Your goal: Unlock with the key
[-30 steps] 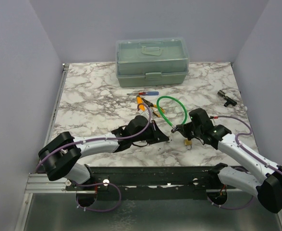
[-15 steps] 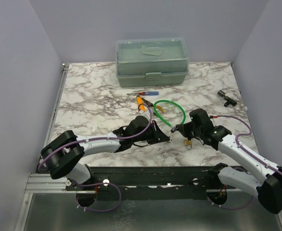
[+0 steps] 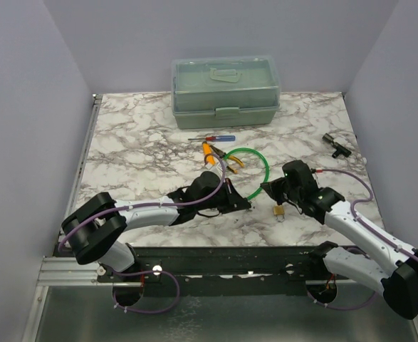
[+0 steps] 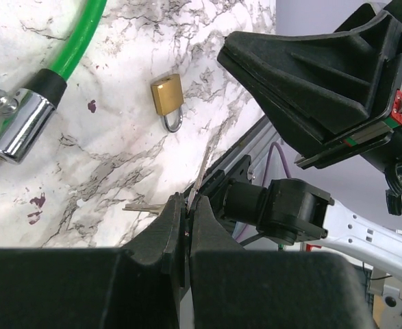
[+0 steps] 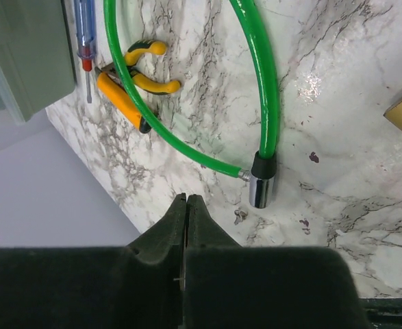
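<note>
The key (image 4: 201, 173) is a thin silver blade sticking up from between my left gripper's (image 4: 187, 204) shut jaws; a second silver blade (image 4: 142, 207) pokes out to the left beside them. The small brass padlock (image 4: 168, 96) lies flat on the marble beyond the key, apart from it, and also shows in the top view (image 3: 278, 211). My left gripper (image 3: 244, 204) is low over the table, left of the padlock. My right gripper (image 3: 268, 187) is shut, with nothing visible between its jaws (image 5: 186, 199), just above and left of the padlock.
A green cable lock (image 3: 255, 165) with a chrome end (image 5: 261, 190) loops between the grippers. Orange-and-yellow pliers (image 5: 127, 91) and a red-and-blue screwdriver (image 3: 212, 138) lie behind it. A green toolbox (image 3: 225, 90) stands at the back; a small black part (image 3: 335, 144) lies far right.
The green cable loop has slid left and tightened. My right gripper has drawn slightly back from the cable's chrome end. The left gripper has hardly moved.
</note>
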### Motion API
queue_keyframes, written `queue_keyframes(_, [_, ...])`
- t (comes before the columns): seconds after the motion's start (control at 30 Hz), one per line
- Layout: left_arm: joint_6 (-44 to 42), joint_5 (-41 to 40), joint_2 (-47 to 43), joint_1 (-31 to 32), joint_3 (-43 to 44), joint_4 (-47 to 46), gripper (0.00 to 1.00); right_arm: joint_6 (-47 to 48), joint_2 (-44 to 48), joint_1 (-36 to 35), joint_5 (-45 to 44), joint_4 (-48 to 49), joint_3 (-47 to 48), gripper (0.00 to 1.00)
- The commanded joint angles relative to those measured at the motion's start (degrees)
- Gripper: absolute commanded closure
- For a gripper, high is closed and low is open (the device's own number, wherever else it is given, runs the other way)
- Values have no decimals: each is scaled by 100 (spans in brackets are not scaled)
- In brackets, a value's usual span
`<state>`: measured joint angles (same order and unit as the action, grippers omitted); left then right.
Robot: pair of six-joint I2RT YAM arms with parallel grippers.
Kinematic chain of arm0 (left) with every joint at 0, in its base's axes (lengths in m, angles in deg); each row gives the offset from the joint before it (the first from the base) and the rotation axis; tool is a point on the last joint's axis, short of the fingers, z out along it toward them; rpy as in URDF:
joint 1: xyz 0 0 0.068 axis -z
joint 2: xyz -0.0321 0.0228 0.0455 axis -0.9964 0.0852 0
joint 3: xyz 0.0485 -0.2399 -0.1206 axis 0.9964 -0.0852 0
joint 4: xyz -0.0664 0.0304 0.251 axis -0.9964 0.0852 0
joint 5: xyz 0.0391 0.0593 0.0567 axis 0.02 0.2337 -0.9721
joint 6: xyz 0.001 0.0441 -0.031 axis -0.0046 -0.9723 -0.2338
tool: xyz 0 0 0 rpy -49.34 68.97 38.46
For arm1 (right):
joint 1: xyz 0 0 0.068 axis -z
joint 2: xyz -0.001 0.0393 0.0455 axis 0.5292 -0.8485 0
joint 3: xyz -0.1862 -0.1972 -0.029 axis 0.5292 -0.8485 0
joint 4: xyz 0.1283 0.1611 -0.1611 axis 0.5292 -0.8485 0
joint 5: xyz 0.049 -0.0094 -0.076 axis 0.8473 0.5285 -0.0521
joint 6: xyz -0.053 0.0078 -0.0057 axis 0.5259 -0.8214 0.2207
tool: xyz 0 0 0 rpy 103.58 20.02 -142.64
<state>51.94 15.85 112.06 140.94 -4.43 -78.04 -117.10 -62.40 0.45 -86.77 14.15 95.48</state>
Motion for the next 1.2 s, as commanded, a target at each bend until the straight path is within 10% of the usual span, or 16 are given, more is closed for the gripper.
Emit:
queue_keyframes(0.0, [67, -98, -96, -75, -147, -162, 100, 158, 37, -4, -5, 149, -118, 100])
queue_keyframes(0.17, [37, -157, -526, -220, -391, 106, 100, 845, -223, -5, -112, -25, 65, 97])
queue_keyframes(0.33, [-124, -363, -1082, -425, -576, 772, 100, 1328, -1129, -13, 66, -584, 677, 48])
queue_keyframes(0.53, [-218, -416, -1572, -602, -811, 1197, 100, 1261, -1877, -51, 553, -586, 974, 23])
queue_keyframes(1.17, [-362, -469, -2738, -876, -1538, 1548, 100, 356, -3973, -677, 586, -2102, 2450, 33])
